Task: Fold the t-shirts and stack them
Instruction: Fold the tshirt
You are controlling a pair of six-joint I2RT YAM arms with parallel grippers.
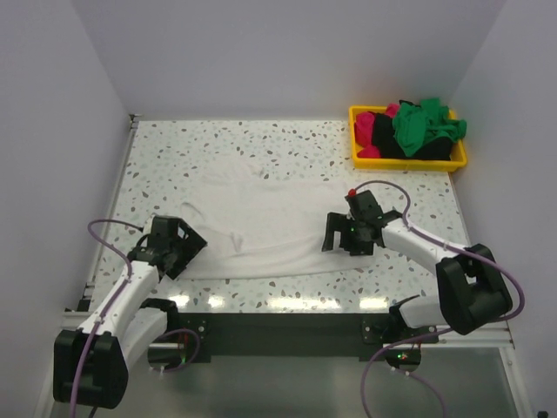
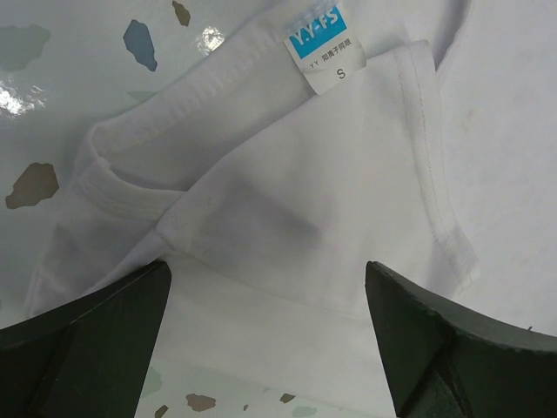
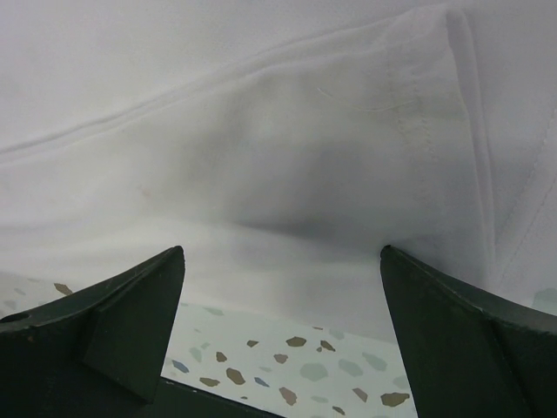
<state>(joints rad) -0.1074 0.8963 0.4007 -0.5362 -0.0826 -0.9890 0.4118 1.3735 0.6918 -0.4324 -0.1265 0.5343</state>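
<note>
A large white t-shirt (image 1: 261,222) lies spread across the middle of the speckled table. My left gripper (image 1: 184,252) is open, low over the shirt's left end by the collar; the left wrist view shows the collar with its blue size label (image 2: 318,35) between the spread fingers (image 2: 96,335). My right gripper (image 1: 341,242) is open over the shirt's right near edge; the right wrist view shows the hemmed cloth (image 3: 287,174) between its fingers (image 3: 113,322). Green (image 1: 422,124), magenta-pink (image 1: 370,131) and black (image 1: 392,144) shirts lie bundled in the bin.
A yellow plastic bin (image 1: 407,163) stands at the far right corner of the table. Grey walls close in the left, back and right sides. The table's near edge runs along the black rail by the arm bases.
</note>
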